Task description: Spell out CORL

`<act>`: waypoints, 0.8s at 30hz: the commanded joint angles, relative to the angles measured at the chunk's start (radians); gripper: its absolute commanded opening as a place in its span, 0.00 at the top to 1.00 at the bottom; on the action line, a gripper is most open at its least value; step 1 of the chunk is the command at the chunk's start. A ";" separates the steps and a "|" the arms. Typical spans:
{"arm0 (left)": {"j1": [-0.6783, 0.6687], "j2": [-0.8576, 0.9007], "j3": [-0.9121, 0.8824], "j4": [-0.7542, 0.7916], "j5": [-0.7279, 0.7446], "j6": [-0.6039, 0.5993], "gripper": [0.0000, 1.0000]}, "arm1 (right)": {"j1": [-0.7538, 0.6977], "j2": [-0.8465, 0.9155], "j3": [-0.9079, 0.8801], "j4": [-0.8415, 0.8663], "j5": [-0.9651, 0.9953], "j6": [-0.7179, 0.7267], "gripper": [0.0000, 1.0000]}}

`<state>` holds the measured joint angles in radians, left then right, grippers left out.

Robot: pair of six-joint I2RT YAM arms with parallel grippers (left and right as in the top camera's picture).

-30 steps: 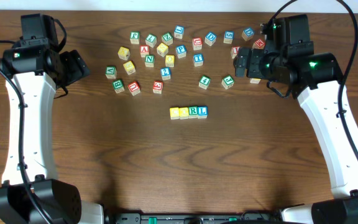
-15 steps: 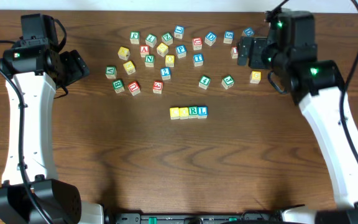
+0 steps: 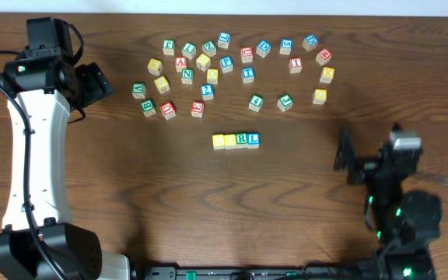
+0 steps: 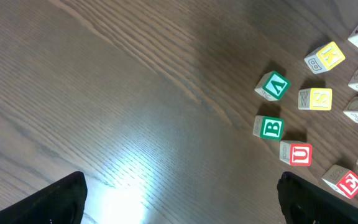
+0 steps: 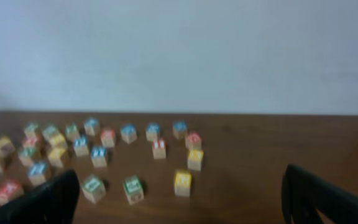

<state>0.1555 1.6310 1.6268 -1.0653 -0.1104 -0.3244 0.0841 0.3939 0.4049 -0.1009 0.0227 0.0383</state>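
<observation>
While both arms sit apart from the blocks, the four small wooden alphabet cubes (image 3: 236, 140) stand touching in a row at the middle of the dark wooden table (image 3: 169, 202): two yellow-topped, then green R, then blue L. Loose lettered wooden cubes (image 3: 203, 61) lie scattered at the row's 12 o'clock. At its 10 o'clock the left gripper (image 3: 99, 83), and at 3 o'clock the right gripper (image 3: 341, 152), have their fingers spread wide, grasping nothing.

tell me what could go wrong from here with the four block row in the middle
1. The row of four blocks looks done, but the letters on its two yellow blocks are too faint from overhead to confirm, so one could be wrong or turned.
2. The open right gripper sits high above the table on the row's right; a sideways swing lower down might knock the L block.
</observation>
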 commanded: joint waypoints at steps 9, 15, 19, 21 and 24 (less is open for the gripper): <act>0.002 0.010 0.000 0.000 -0.003 0.006 0.04 | -0.023 -0.309 -0.317 0.094 -0.007 -0.021 0.01; 0.002 0.010 0.000 0.000 -0.003 0.006 0.04 | -0.007 -0.389 -0.400 0.097 -0.006 -0.021 0.01; 0.002 0.010 0.000 0.000 -0.003 0.006 0.04 | -0.004 -0.389 -0.399 0.080 -0.006 -0.021 0.01; 0.002 0.010 0.000 0.000 -0.003 0.006 0.04 | -0.004 -0.389 -0.399 0.043 -0.006 -0.021 0.01; 0.003 0.010 0.000 0.000 -0.003 0.006 0.04 | -0.004 -0.389 -0.399 0.027 -0.006 -0.021 0.01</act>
<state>0.1555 1.6325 1.6268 -1.0657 -0.1108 -0.3241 0.0738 0.0128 0.0082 -0.0711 0.0189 0.0326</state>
